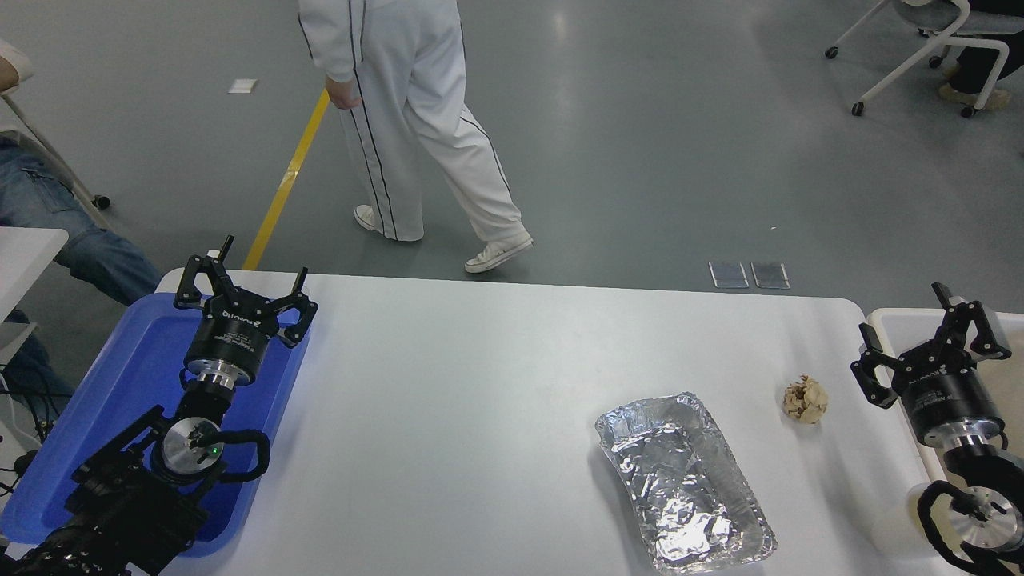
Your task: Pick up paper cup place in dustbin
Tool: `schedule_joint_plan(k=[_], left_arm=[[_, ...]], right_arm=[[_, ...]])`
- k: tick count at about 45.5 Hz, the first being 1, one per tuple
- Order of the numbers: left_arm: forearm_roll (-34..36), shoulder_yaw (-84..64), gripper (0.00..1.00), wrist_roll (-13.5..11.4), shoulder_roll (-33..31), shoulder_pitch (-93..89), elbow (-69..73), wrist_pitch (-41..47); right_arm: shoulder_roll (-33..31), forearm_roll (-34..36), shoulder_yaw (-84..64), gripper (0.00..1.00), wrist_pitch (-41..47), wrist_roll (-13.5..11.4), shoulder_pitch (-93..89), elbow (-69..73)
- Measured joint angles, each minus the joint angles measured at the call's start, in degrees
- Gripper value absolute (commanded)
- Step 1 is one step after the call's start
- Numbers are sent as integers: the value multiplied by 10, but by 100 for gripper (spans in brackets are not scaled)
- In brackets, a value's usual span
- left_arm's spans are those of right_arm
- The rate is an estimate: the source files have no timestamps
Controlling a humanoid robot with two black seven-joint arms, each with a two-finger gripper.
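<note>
Right gripper (928, 340) at the right edge, hanging over the dustbin (888, 322), jaws spread wide and holding nothing. Dustbin white-rimmed with a beige inside, set just off the right end of the white surface (480, 376), only its near corner and part of its inside in view. Paper cup on the surface at the right edge, partly behind the right gripper's arm, not between the jaws, and the bin's inside largely hidden behind the arm. Left gripper (244, 288) parked at the lower left above a flat blue tray (136, 376), jaws likewise spread and bare. Crinkled silver foil tray (684, 480) lying on the surface toward the right, near the front edge. Crumpled brown paper ball (805, 399) just beyond it, between foil tray and dustbin, touching neither. Person in white trousers and white shoes (424, 136) on the grey floor past the far edge.
</note>
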Motion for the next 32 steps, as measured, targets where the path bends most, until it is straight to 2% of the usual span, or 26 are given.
schedule_joint_plan(k=[32], left_arm=[[0, 0, 100, 0, 0, 0, 0, 0]], right_arm=[[0, 0, 0, 100, 0, 0, 6, 1]])
